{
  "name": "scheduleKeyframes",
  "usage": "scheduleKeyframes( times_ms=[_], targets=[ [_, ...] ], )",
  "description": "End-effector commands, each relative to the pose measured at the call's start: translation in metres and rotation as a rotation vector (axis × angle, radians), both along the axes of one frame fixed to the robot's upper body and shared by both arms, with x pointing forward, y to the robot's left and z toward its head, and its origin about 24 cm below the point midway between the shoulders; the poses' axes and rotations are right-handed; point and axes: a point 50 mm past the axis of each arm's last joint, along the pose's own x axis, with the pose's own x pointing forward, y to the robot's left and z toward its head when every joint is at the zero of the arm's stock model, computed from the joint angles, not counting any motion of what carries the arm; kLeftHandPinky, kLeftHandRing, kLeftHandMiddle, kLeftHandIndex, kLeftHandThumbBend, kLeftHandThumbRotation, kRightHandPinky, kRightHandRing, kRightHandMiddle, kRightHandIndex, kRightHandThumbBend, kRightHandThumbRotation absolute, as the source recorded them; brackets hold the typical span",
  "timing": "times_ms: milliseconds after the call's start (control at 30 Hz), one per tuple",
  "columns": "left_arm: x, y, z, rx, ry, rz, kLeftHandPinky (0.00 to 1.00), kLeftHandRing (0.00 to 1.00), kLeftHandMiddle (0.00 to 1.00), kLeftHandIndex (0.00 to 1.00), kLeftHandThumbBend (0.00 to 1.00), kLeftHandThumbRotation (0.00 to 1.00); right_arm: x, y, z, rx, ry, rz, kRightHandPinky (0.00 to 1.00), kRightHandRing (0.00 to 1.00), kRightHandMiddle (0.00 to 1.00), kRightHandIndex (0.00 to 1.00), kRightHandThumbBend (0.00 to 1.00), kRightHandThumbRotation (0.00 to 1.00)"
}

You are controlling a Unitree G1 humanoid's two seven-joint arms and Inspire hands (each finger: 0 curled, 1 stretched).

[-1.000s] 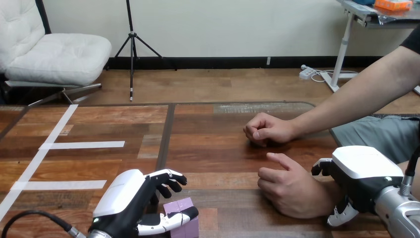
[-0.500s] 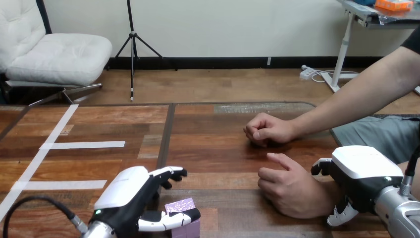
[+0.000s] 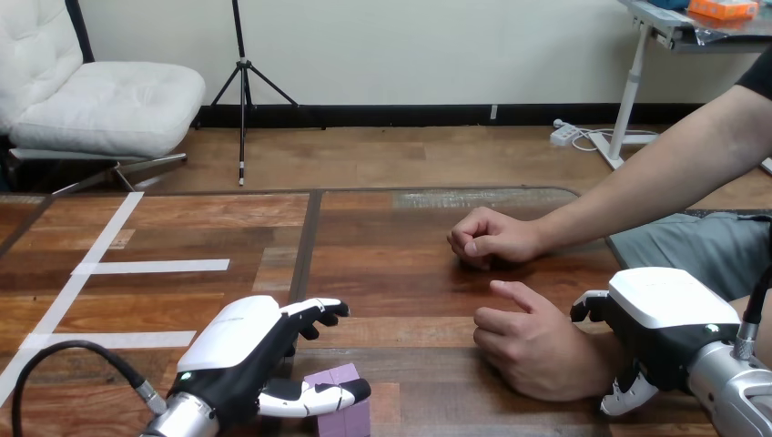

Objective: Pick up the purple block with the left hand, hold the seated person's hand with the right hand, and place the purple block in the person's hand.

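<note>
At the pick-up step, the robot's left hand [image 3: 241, 350], fingers open, straddles the small purple cube block [image 3: 343, 417] well left of the person's nearer fisted hand [image 3: 533, 350], whose wrist the right hand [image 3: 660, 332] clasps; a closing grip seems due next.

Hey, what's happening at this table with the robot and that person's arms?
The robot has its left hand open at a purple block beside a seated person. Its left hand is set around the block on the table, with the thumb across the near side and the fingers beyond it, not yet closed or lifting. Its right hand is curled round the wrist of the person's nearer hand, which is a loose fist. The person's farther hand rests fisted on the table.
</note>
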Motion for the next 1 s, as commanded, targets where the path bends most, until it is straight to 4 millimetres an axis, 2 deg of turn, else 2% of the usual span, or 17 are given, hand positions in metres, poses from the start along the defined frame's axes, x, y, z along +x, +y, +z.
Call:
scheduleKeyframes(
  times_ms=[0, 500, 967],
  targets=[
    [0.0036, -0.0032, 0.0022, 0.067, 0.014, -0.043, 0.55, 0.69, 0.74, 0.76, 0.88, 0.55, 0.0061, 0.0002, 0.0178, -0.013, -0.086, 0.02, 0.8, 0.8, 0.81, 0.79, 0.79, 0.09],
    [0.0036, -0.0033, 0.0014, 0.079, 0.029, -0.038, 0.51, 0.66, 0.71, 0.74, 0.9, 0.59, 0.0056, 0.0007, 0.0177, -0.006, -0.089, 0.013, 0.79, 0.79, 0.8, 0.79, 0.8, 0.09],
    [0.0033, -0.0017, 0.0014, 0.083, 0.001, -0.02, 0.49, 0.66, 0.72, 0.74, 0.86, 0.65, 0.0062, -0.0002, 0.0148, 0.003, -0.082, 0.01, 0.8, 0.8, 0.8, 0.78, 0.8, 0.08]
  ],
)
